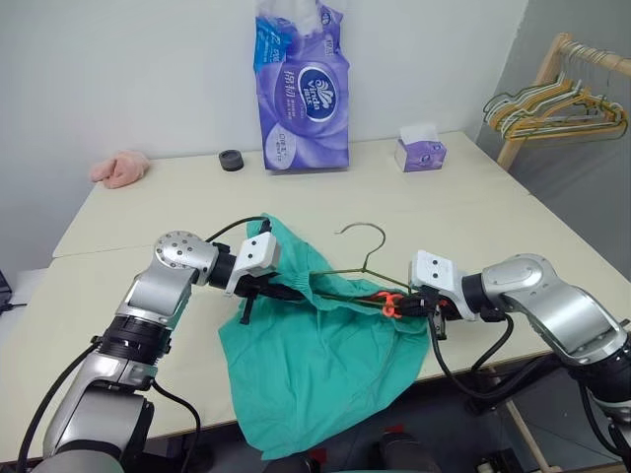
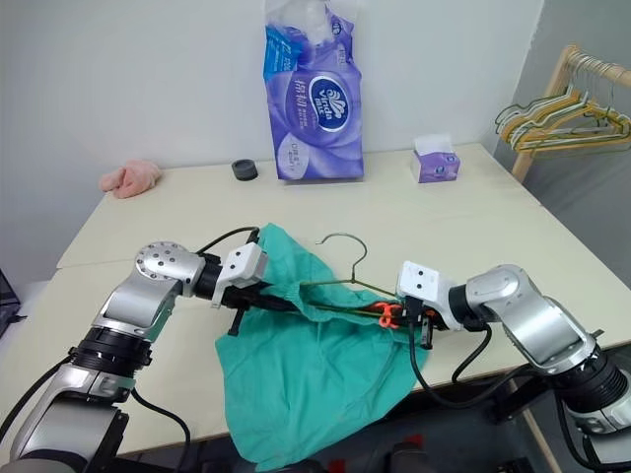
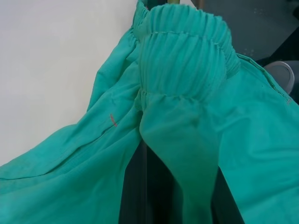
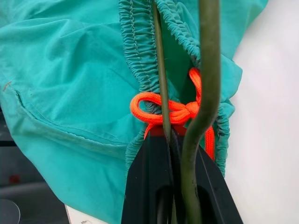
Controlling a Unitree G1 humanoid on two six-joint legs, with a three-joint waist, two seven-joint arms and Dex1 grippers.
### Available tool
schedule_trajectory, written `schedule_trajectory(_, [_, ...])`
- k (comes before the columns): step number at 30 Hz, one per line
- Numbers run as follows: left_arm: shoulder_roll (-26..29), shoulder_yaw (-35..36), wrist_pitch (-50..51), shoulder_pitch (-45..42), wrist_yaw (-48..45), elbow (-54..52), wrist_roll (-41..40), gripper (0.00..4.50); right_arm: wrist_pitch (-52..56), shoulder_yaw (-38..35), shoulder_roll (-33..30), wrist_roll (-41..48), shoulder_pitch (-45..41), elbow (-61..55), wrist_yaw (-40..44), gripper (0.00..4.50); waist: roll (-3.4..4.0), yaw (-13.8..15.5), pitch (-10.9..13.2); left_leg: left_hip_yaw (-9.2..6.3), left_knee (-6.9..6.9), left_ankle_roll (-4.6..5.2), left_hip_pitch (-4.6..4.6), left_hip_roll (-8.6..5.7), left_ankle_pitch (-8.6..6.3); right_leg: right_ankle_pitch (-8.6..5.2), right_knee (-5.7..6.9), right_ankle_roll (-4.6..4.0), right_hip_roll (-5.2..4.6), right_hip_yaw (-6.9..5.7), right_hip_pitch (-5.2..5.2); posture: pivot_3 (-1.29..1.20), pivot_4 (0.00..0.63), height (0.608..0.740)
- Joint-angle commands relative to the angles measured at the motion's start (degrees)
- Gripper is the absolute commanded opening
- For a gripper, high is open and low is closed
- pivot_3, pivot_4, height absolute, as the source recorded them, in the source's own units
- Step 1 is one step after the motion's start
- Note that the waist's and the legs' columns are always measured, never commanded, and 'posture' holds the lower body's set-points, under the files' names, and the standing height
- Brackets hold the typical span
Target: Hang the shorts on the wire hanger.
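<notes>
**Observer:** Left side first. What is there?

**Me:** A pink cloth lump (image 1: 119, 168) lies at the far left corner of the counter (image 1: 148, 212), near the wall. My left pincer (image 1: 264, 289) reaches in from the left, fingers together, clamped on the shorts (image 1: 315, 370) at the left end of the gathered waistband. In the left wrist view the teal elastic (image 3: 184, 56) bunches directly ahead of the fingers.

**Observer:** And the shorts themselves?

**Me:** Held up between my two pincers over the near edge of the counter. The waistband runs stretched from one to the other; the legs hang down past the edge.

**Observer:** The hanger?

**Me:** The wire hanger (image 1: 365, 258) sits at the middle, hook up and curving left, its lower wire running along the waistband. In the right wrist view two olive wires (image 4: 205, 84) pass beside the orange-red drawstring (image 4: 180, 112), which is knotted at the waistband.

**Observer:** Right side?

**Me:** My right pincer (image 1: 419, 307) comes in from the right, fingers together, clamped at the drawstring knot on the waistband with the hanger wire caught alongside. Whether it pinches cloth, wire or both, I cannot tell.

**Observer:** Further back?

**Me:** A small black disc (image 1: 231, 160), a tall purple tissue pack (image 1: 302, 94), then a small purple tissue box (image 1: 422, 150). Far right, a bunch of hangers (image 1: 552, 108) hangs on a wooden rack (image 1: 537, 94).
</notes>
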Motion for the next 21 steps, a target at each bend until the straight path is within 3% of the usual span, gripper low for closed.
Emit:
schedule_trajectory(1, [-1.4,-1.0,-0.5,0.0,2.1,-2.0,0.9,0.0,-5.9,-1.8,2.2,3.3,-1.6,-6.5,2.9,0.0,0.0,0.0,0.0,0.0,0.0,0.0,0.0,0.0,0.0,0.0,0.0,0.0,0.0,0.0,0.0,-0.15,0.015,0.74])
schedule_trajectory(2, [-1.4,-0.9,-0.5,0.1,2.1,-2.0,0.9,0.0,-6.1,-1.9,2.1,3.2,-1.5,-6.4,2.9,0.0,0.0,0.0,0.0,0.0,0.0,0.0,0.0,0.0,0.0,0.0,0.0,0.0,0.0,0.0,0.0,-0.15,0.014,0.74])
schedule_trajectory(5, [-1.5,-0.6,-1.3,0.1,3.0,-1.2,1.8,0.0,-11.2,-2.4,-1.0,-0.1,-0.9,-4.7,3.6,0.79,0.01,0.0,0.0,0.02,0.0,0.0,0.0,0.0,0.0,0.0,0.0,0.0,0.0,0.01,0.0,-0.15,0.013,0.74])
schedule_trajectory(11, [-1.8,0.1,-2.7,-0.4,5.2,0.6,2.7,0.0,-15.1,-9.9,-9.4,-1.8,2.2,0.5,4.7,2.82,-0.06,0.3,0.0,0.0,0.02,0.0,-0.01,-0.01,0.0,0.0,-0.03,0.01,0.0,-0.02,0.04,-0.15,0.014,0.74])
schedule_trajectory(15, [-2.4,0.6,-3.2,-1.0,6.6,1.8,2.7,0.0,-15.4,-16.4,-11.4,-1.1,6.7,2.8,1.8,4.28,-0.06,0.4,0.0,0.01,0.02,0.01,0.01,0.01,-0.01,0.01,-0.04,0.02,0.0,-0.02,0.06,-0.15,0.016,0.74])
schedule_trajectory(19, [-3.5,2.2,-2.2,-2.6,8.6,4.0,1.3,0.0,-15.1,-24.7,-6.5,0.9,17.9,2.4,-4.8,4.45,-0.13,0.4,0.0,-0.02,0.01,0.01,0.0,0.03,-0.01,0.0,-0.01,0.01,0.0,-0.03,0.07,-0.17,0.019,0.74])
schedule_trajectory(21, [-3.7,2.8,-1.0,-3.1,8.9,4.3,0.5,0.0,-14.5,-25.3,-3.6,1.0,22.4,0.3,-7.3,4.45,-0.11,0.4,0.0,0.03,0.02,0.01,0.0,0.01,-0.01,0.01,0.01,0.02,0.0,0.04,0.06,-0.17,0.02,0.74])
